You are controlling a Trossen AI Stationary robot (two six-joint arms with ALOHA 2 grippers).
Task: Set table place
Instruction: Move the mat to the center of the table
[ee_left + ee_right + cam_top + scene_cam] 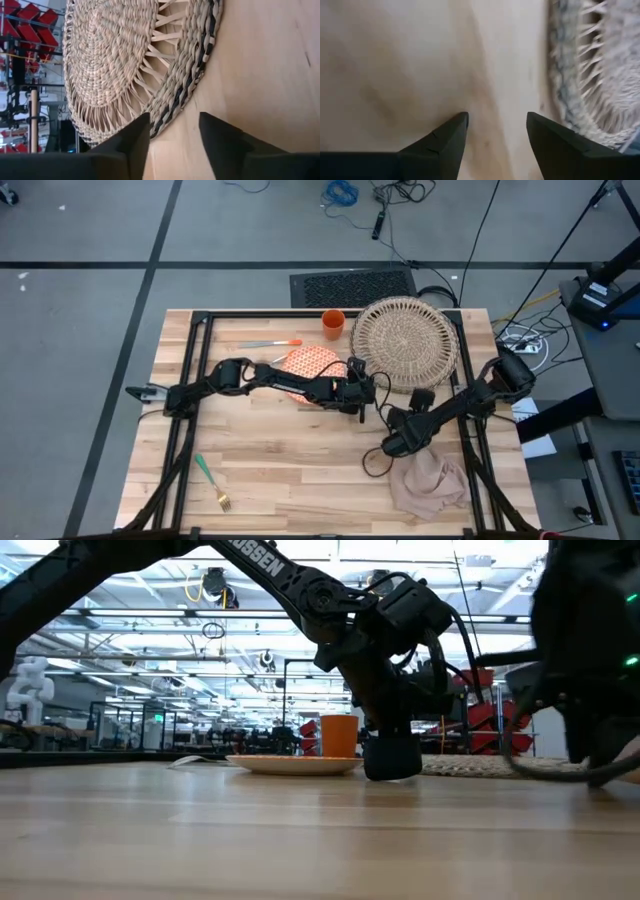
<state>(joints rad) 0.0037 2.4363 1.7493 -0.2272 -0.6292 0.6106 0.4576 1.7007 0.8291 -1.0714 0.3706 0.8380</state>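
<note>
Now the left tool [172, 137], fingers spread and holding nothing, points at the placemat [120, 65] rim.

2 dark jointed arms; black cables loop along links; white lettering on left arm [270, 568]; matte black wedge fingers [130, 140].
</note>
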